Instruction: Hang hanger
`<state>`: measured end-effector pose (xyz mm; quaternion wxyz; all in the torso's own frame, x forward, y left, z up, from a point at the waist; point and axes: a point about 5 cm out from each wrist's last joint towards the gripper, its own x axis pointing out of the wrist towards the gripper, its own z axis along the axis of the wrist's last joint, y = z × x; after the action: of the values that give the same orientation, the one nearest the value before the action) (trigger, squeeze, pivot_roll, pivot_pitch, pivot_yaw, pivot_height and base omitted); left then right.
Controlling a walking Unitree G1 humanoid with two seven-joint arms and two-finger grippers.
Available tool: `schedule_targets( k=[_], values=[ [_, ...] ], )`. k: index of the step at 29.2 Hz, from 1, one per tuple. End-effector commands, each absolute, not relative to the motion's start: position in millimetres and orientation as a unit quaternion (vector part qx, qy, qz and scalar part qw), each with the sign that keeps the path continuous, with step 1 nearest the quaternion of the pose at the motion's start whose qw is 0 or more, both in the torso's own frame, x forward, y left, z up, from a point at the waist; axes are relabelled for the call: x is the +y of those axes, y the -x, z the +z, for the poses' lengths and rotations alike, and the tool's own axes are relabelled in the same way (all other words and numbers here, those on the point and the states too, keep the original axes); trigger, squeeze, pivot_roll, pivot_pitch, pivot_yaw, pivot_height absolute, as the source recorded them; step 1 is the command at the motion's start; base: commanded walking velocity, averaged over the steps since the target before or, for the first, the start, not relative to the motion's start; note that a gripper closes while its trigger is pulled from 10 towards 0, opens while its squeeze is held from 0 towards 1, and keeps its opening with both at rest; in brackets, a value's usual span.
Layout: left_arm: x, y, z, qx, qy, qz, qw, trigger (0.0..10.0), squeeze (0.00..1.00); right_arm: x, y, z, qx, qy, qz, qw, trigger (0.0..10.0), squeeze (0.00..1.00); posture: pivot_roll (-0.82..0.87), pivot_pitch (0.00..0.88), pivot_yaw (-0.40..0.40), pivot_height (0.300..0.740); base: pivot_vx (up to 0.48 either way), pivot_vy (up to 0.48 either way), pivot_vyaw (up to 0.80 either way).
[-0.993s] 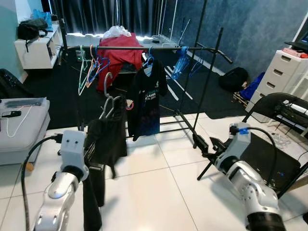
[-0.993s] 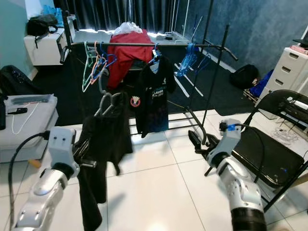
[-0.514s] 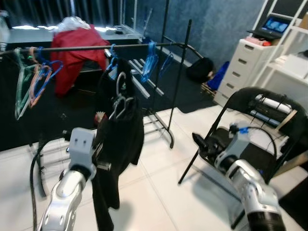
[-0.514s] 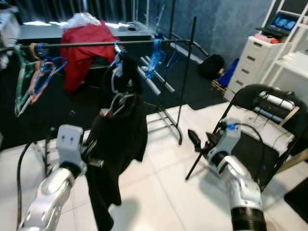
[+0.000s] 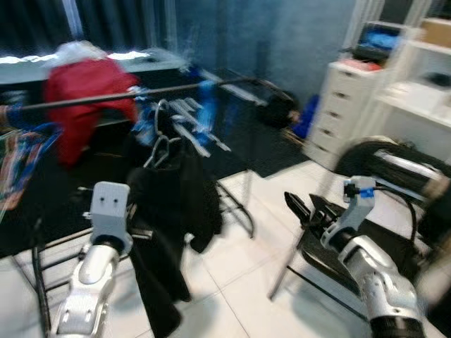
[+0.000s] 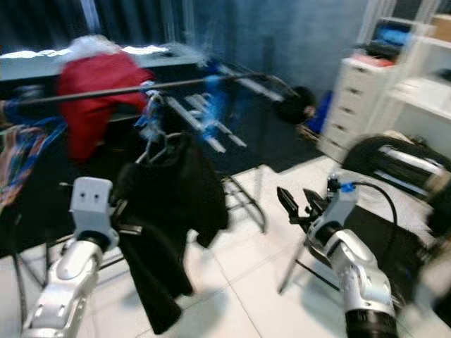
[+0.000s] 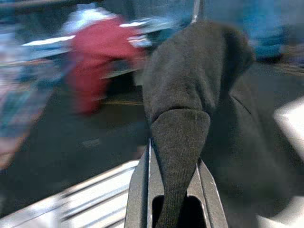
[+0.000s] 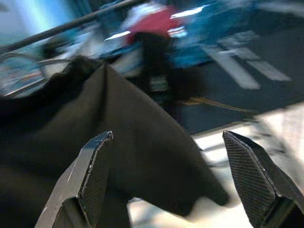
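A black garment [image 5: 173, 204] hangs on a silver hanger [image 5: 161, 137] whose hook stands free below the rack's black rail [image 5: 106, 98]. My left gripper [image 7: 173, 190] is shut on a fold of that garment [image 7: 190, 95] and holds it up in front of the rack. My right gripper [image 5: 304, 208] is raised to the right of the garment, open, with nothing between its fingers [image 8: 92, 171]. The right wrist view shows the black cloth [image 8: 118, 123] just ahead of it. The pictures are blurred by motion.
A red garment [image 5: 81, 88] lies behind the rack; blue hangers [image 5: 204, 95] and several coloured hangers [image 5: 17, 151] hang on the rail. A black folding chair [image 5: 394, 176] stands close by my right arm. White drawers [image 5: 345, 105] with a laptop on top are behind it. White tiles [image 5: 232, 282] lie underfoot.
The camera has swung to the right, so the rack has slid left in the picture and the drawers have come nearer centre. My left gripper still holds the garment; the right stays open.
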<state>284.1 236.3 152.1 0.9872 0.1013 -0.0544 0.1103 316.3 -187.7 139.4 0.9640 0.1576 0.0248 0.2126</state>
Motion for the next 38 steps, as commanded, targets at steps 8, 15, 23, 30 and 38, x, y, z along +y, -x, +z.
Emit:
schedule_targets(
  k=[8, 15, 23, 30, 38],
  values=[
    [235, -282, 165, -0.084, -0.108, 0.128, 0.982, 10.0, 0.0, -199, -314, 136, 0.031, -0.172, 0.195, 0.965, 10.0, 0.0, -0.05, 0.0, -0.086, 0.74, 0.39, 0.0, 0.66],
    [201, -288, 157, -0.073, -0.141, 0.023, 0.987, 10.0, 0.0, -202, -316, 133, 0.044, -0.178, 0.176, 0.967, 10.0, 0.0, -0.05, 0.0, -0.083, 0.74, 0.16, 0.0, 0.0],
    [175, -289, 150, -0.063, -0.157, -0.039, 0.985, 10.0, 0.0, -202, -315, 133, 0.044, -0.179, 0.174, 0.967, 10.0, 0.0, -0.05, 0.0, -0.079, 0.74, 0.0, 0.0, 0.0],
    [171, -302, 153, -0.046, -0.118, -0.006, 0.992, 10.0, 0.0, -201, -315, 133, 0.044, -0.181, 0.173, 0.967, 10.0, 0.0, -0.05, 0.0, -0.078, 0.74, 0.217, -0.261, 0.0],
    [186, -319, 148, -0.003, -0.047, 0.096, 0.994, 10.0, 0.0, -200, -314, 132, 0.045, -0.182, 0.173, 0.967, 10.0, 0.0, -0.06, 0.0, -0.072, 0.74, 0.0, 0.0, 0.0]
  ],
)
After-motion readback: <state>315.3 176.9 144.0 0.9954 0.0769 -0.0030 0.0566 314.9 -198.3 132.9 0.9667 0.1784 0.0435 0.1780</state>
